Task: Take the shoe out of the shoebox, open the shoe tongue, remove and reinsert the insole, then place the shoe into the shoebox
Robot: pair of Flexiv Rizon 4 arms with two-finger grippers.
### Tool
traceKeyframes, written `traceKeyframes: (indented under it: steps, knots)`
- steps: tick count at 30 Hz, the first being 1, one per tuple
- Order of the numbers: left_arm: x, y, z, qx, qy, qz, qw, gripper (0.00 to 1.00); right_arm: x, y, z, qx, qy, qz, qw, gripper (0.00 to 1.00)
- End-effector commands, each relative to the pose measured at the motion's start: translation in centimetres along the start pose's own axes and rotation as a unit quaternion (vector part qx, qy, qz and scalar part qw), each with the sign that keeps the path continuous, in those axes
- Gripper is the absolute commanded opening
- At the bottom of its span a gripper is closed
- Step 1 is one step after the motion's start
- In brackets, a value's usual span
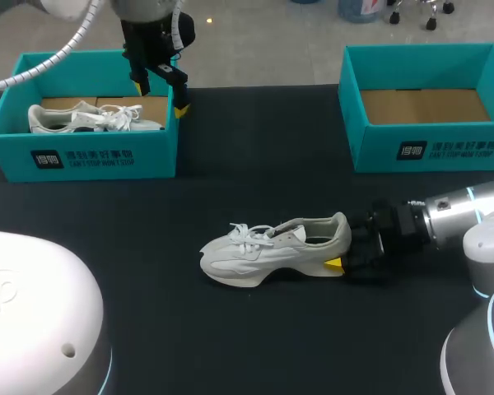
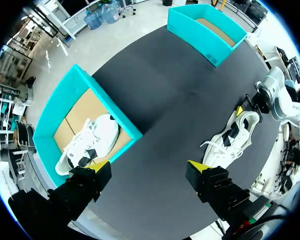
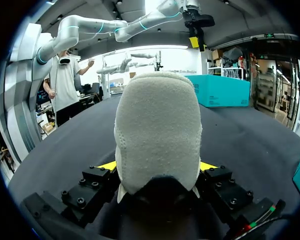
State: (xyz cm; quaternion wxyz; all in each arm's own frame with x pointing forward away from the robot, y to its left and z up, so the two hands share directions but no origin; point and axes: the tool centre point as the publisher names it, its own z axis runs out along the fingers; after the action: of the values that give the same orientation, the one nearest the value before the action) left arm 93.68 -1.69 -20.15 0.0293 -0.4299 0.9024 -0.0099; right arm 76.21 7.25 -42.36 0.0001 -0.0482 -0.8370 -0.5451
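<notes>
When you take stock, count two teal shoeboxes, two white shoes and two grippers. The left shoebox (image 1: 82, 158) stands at the far left of the table (image 1: 230, 181) and the right shoebox (image 1: 432, 152) at the far right, well apart. Both are open-topped rectangular cartons with thin walls and brown cardboard floors. The table is a flat, matte black surface.

The boxed shoe (image 1: 90, 118) lies inside the left shoebox with its laces loose. The loose shoe (image 1: 267, 251) stands on its sole on the near middle of the table, with its toe toward the left arm's side and its heel toward the right arm. It has a soft fabric upper, a thick curved sole and a rounded, padded heel.

The right gripper (image 3: 157, 169) clamps the loose shoe's heel, with one yellow tip against each side, low down. The left gripper (image 2: 149, 166) hangs high by the left shoebox's right wall, with its fingers spread wide and nothing held.
</notes>
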Motion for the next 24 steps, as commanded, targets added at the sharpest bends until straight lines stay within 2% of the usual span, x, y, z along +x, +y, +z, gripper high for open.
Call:
traceKeyframes:
  steps: [1, 7, 9, 13, 21, 24]
  knots:
    - [1.5, 0.7, -0.5, 0.002, 0.014, -0.102, 0.995, 1.0, -0.1, -0.3, 0.6, 0.001, 0.0, 0.0, 1.0, 0.0]
    - [4.5, 1.4, -0.6, 0.002, 0.028, -0.162, 0.986, 1.0, -0.1, -0.3, 0.6, 0.001, 0.0, 0.0, 1.0, 0.0]
    - [5.6, 1.6, -0.4, -0.007, -0.01, -0.185, 0.983, 1.0, -0.1, -0.3, 0.6, 0.001, 0.0, 0.0, 1.0, 0.0]
    - [8.3, 2.2, 0.1, -0.025, -0.017, -0.199, 0.979, 1.0, -0.1, -0.3, 0.6, 0.001, 0.0, 0.0, 1.0, 0.0]
    - [13.6, 2.2, 2.0, -0.039, -0.034, -0.204, 0.978, 1.0, -0.1, -0.3, 0.6, 0.001, 0.0, 0.0, 1.0, 0.0]
    - [15.0, 1.7, 3.0, -0.044, -0.026, -0.209, 0.977, 1.0, -0.1, -0.3, 0.6, 0.001, 0.0, 0.0, 1.0, 0.0]
